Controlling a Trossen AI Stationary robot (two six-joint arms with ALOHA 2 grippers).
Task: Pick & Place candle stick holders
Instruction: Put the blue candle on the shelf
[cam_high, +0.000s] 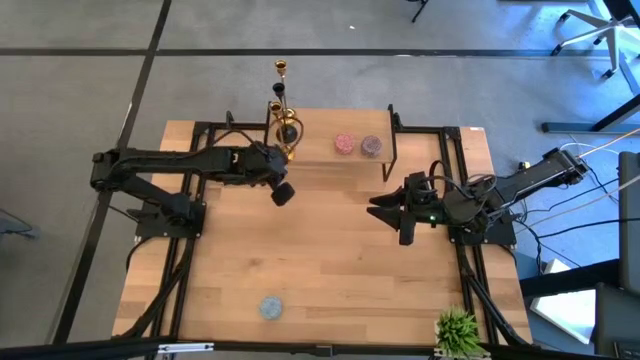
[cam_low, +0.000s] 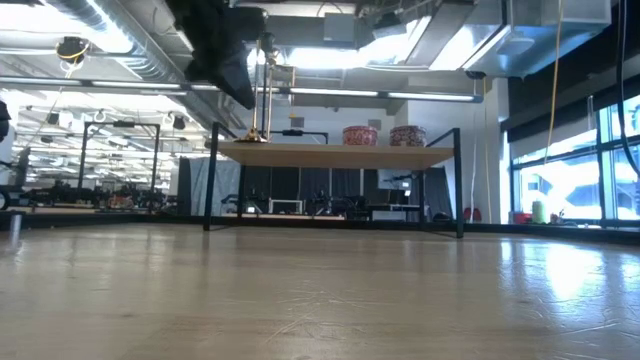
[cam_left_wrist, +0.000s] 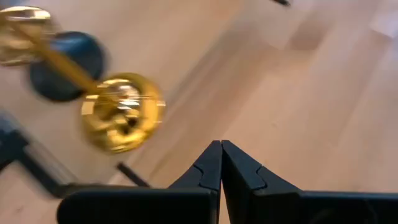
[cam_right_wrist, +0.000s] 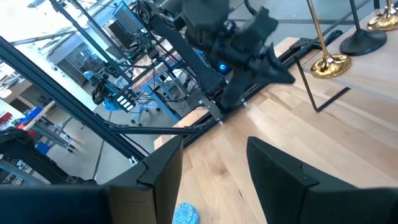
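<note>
Two gold candle stick holders stand upright on their round bases at the left end of a raised wooden shelf (cam_high: 340, 168) at the table's far side. One holder (cam_high: 284, 110) shows its flared base (cam_left_wrist: 122, 112) just beyond my left gripper, and the other's base (cam_right_wrist: 382, 22) lies farther back. A dark round base (cam_left_wrist: 65, 65) stands between them. My left gripper (cam_left_wrist: 221, 144) is shut and empty, and hovers near the shelf's front edge, slanting down. My right gripper (cam_right_wrist: 214, 146) hangs open and empty over the table's right half.
Two patterned jars (cam_high: 345, 144) (cam_high: 371, 146), one pink and one dull purple, stand on the shelf's right half. A small blue-grey round thing (cam_high: 271, 307) lies near the table's front edge. A green plant (cam_high: 457, 330) stands at the front right corner. Black frame rails run along both sides.
</note>
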